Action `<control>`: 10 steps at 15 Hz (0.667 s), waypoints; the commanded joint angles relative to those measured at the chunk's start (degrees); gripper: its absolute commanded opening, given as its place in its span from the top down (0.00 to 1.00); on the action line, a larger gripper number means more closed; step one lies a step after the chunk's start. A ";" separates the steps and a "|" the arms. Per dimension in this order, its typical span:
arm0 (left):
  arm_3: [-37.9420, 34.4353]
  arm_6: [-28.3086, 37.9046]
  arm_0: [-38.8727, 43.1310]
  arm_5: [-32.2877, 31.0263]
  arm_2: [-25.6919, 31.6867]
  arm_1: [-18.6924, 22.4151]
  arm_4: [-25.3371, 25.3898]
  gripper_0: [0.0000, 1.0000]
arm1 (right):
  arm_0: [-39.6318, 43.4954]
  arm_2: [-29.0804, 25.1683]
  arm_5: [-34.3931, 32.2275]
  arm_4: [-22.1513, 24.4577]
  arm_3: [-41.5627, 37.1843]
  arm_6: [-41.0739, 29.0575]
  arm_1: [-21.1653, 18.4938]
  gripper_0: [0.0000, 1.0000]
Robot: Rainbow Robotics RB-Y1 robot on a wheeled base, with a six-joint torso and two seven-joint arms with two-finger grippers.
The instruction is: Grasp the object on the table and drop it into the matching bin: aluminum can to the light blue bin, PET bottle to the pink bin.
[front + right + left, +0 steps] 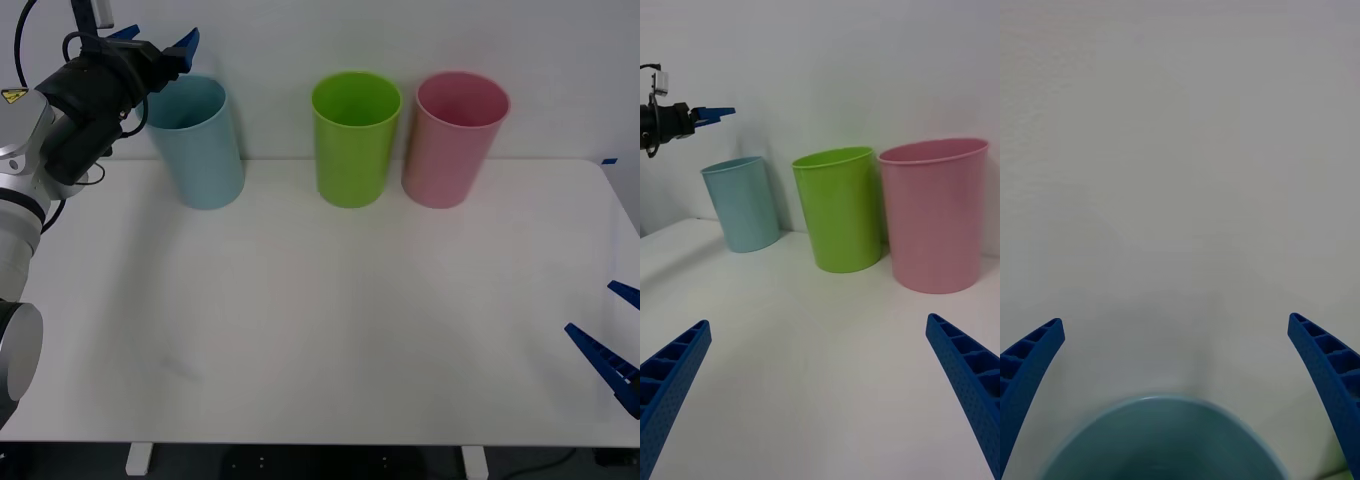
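left gripper (160,45), fingers apart and empty, at the tall pale blue plastic bin's (205,160) 10 o'clock rim — drop looks done; right gripper (612,340) apart.

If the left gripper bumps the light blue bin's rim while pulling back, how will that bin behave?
The light blue bin is tall and narrow, tapering toward its base, so a knock at the rim would probably tip it. It looks like thin plastic, likely light, and may slide on the smooth table. The left gripper, open, hangs over its rim.
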 commanded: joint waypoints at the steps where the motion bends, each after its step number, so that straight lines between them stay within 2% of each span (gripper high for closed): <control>1: -0.08 -0.90 0.37 -1.27 0.01 0.07 2.15 0.00 | 0.00 0.00 0.00 0.00 0.00 0.00 0.00 0.00; 7: -0.08 -2.66 2.13 -8.21 0.01 1.74 6.02 0.00 | 0.00 0.00 0.00 0.00 0.00 0.00 0.00 0.00; 10: -3.59 -2.92 6.17 -11.73 -0.08 3.85 9.45 0.00 | 0.00 0.00 0.00 0.00 0.00 0.00 0.00 0.00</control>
